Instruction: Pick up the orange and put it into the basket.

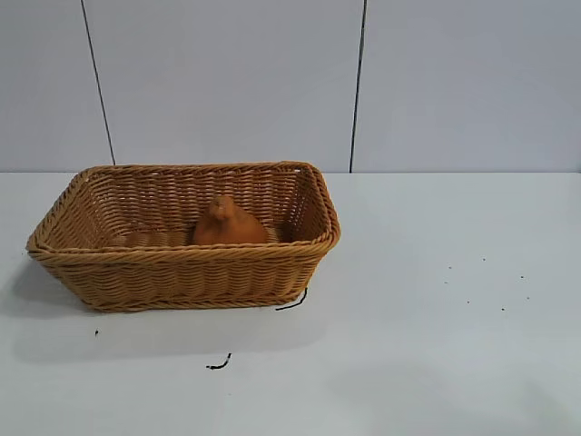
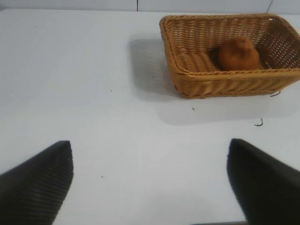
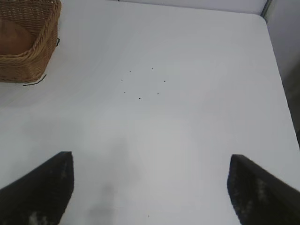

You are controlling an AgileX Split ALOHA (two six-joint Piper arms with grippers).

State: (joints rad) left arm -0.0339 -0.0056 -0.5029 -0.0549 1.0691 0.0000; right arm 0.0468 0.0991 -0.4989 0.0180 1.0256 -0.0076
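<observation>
Black fingers spread wide on our left gripper (image 2: pixel 150 187) and right gripper (image 3: pixel 150 187), both empty above the table (image 1: pixel 436 363). Our orange (image 1: pixel 228 223) sits inside the basket (image 1: pixel 182 272); only a stray nudge could tip it.

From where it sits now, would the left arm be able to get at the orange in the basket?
Probably yes. The left gripper is open over bare table, with nothing between it and the basket. The orange lies uncovered inside, so the arm would only have to clear the rim and come down from above.
</observation>
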